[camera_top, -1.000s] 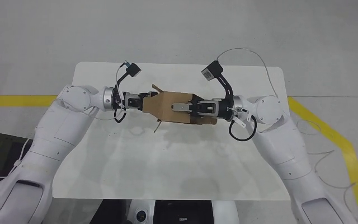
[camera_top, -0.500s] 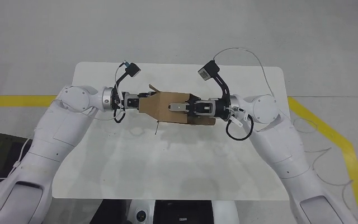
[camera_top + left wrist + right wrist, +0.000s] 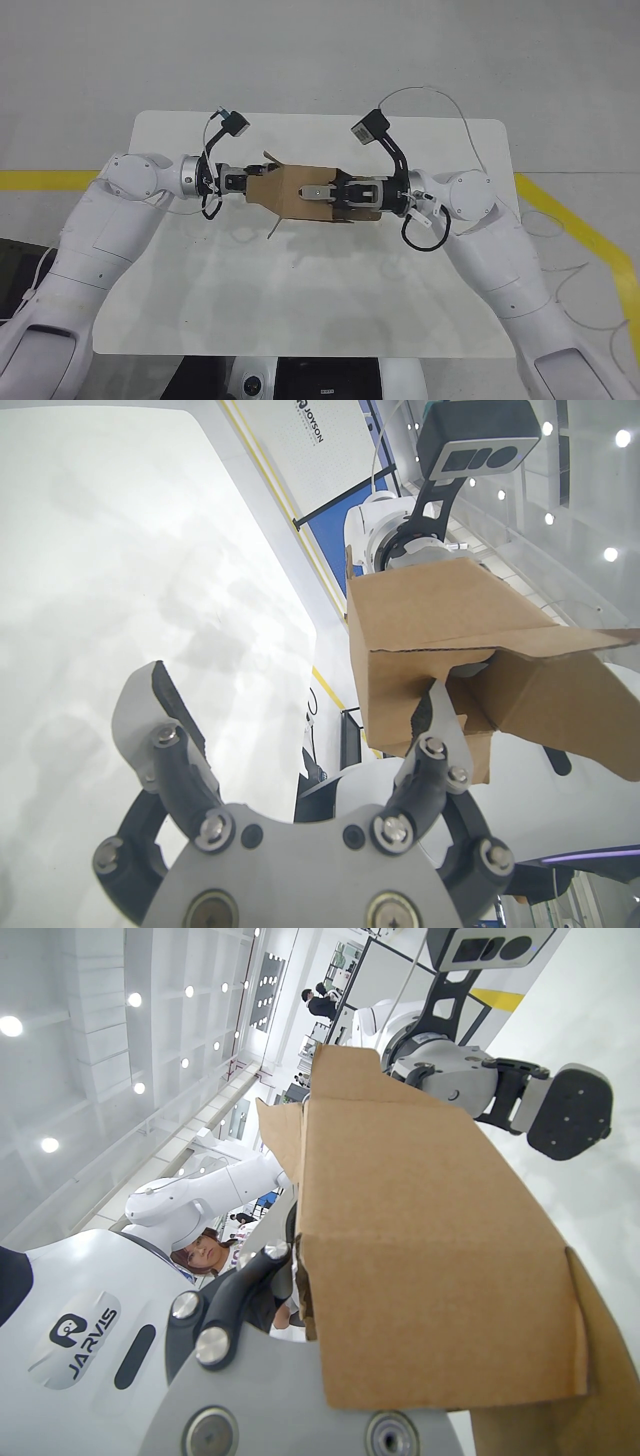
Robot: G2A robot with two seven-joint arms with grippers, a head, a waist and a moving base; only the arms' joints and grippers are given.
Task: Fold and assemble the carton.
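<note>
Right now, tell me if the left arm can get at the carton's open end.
Likely yes. The left jaws stand open at the carton end, one finger against a flap, nothing between. The right jaws grip its other end.

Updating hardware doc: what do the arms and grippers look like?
Left arm and right arm: glossy white shells, black wrists. Each wrist carries a black camera on a curved black bracket; a pale cable loops off the right one. Left gripper and right gripper: two silver fingers, black pads, grey screwed base.
</note>
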